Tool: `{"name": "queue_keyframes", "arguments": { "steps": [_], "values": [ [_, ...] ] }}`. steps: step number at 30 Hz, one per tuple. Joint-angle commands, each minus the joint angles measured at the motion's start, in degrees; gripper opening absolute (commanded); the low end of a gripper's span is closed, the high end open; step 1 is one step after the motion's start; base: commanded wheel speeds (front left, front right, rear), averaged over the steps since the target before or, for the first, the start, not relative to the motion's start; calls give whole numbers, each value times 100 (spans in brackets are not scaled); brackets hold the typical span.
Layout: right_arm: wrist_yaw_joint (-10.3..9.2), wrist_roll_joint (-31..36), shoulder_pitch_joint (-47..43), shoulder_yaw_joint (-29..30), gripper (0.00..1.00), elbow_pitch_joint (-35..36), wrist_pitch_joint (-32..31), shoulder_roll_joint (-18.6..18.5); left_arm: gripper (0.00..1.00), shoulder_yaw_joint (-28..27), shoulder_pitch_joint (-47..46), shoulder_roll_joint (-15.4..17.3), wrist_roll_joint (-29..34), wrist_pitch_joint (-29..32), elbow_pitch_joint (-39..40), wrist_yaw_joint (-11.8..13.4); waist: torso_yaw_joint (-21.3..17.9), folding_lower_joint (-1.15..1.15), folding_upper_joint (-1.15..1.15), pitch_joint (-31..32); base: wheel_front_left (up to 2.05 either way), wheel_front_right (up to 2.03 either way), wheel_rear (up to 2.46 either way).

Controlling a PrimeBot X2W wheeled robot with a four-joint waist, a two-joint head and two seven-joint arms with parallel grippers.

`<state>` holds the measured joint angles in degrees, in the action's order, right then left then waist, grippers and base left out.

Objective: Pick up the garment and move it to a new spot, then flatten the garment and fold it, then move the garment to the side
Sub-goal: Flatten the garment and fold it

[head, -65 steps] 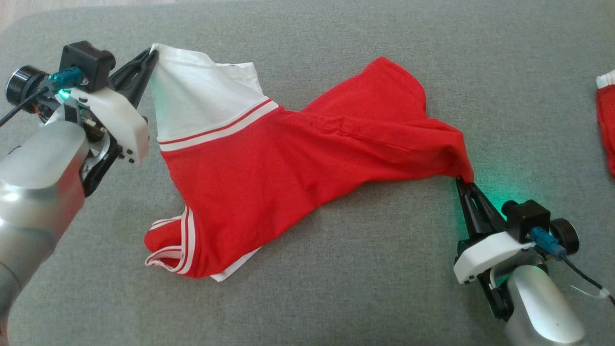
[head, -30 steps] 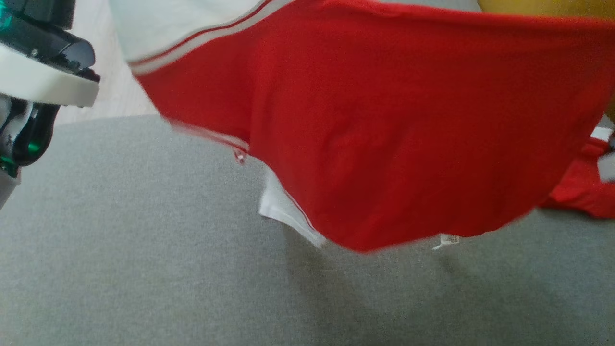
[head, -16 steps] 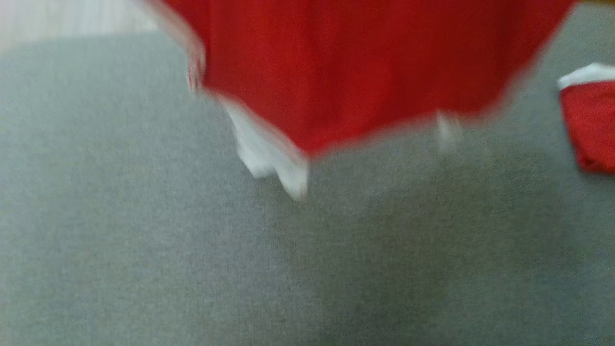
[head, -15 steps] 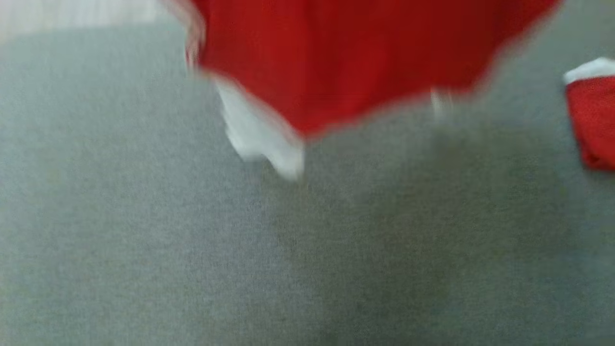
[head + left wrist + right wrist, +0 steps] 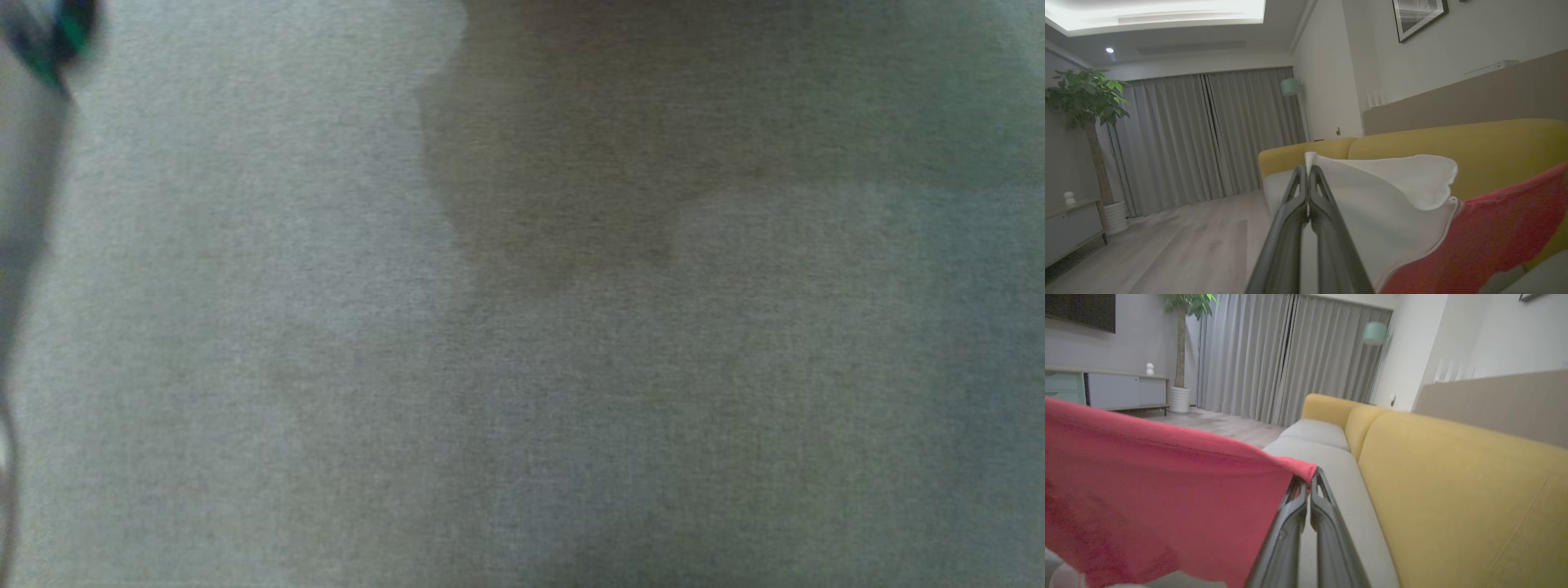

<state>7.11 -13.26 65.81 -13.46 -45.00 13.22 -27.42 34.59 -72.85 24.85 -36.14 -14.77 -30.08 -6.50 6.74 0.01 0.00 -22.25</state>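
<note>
Left wrist view looks along the left gripper (image 5: 1308, 168), whose two long dark fingers are pressed together on a white corner of the soft red-and-white knit garment (image 5: 1384, 212). The white panel billows into a rounded fold. A thin pale seam divides it from the matte red cloth, which slopes away to the right of that view.

In the right wrist view the right gripper (image 5: 1309, 478) pinches a small bunched point of the red fabric. From there the cloth spreads leftward as a broad sheet with a taut upper edge and a sagging lower one. The garment is held aloft at both ends, in front of the yellow upholstered sofa back (image 5: 1453, 490) and above the grey woven seat cushion (image 5: 326, 367).

The head view is blurred. It shows the cushion's fine, flat weave with a soft-edged shadow (image 5: 555, 163) across its upper middle.

Behind the sofa hang grey pleated curtains (image 5: 1200, 134), beside a leafy potted tree (image 5: 1086, 98), over a pale wood-plank floor (image 5: 1188, 245).
</note>
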Motion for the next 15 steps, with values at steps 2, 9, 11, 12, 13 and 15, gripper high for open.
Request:
{"name": "queue_keyframes", "arguments": {
  "steps": [2,9,11,12,13,15],
  "values": [
    [37,-117,-350,-40,0,7,107,-98,0,-270,322,260,49,-22,334,-46,67,-1,0,67,0,0,0],
    [37,-464,-1864,-180,0,-145,172,-104,0,-154,2712,439,67,-22,1115,-94,35,-1,0,767,0,0,0],
    [37,-583,-2414,-198,0,13,174,-112,0,79,3437,574,13,-22,1429,-96,-33,-1,0,1021,0,0,0],
    [37,-628,-2685,-176,0,113,175,-113,0,96,3796,655,-32,-22,1561,-96,-81,-1,0,1131,0,0,0],
    [37,-651,-2957,-147,0,214,175,-102,0,43,4163,708,-71,-22,1664,-97,-132,-1,0,1244,0,0,0],
    [37,-741,-3500,-30,0,385,176,-41,0,-14,4879,773,-42,-22,1834,-88,-202,-1,0,1450,0,0,0]
  ]
}}
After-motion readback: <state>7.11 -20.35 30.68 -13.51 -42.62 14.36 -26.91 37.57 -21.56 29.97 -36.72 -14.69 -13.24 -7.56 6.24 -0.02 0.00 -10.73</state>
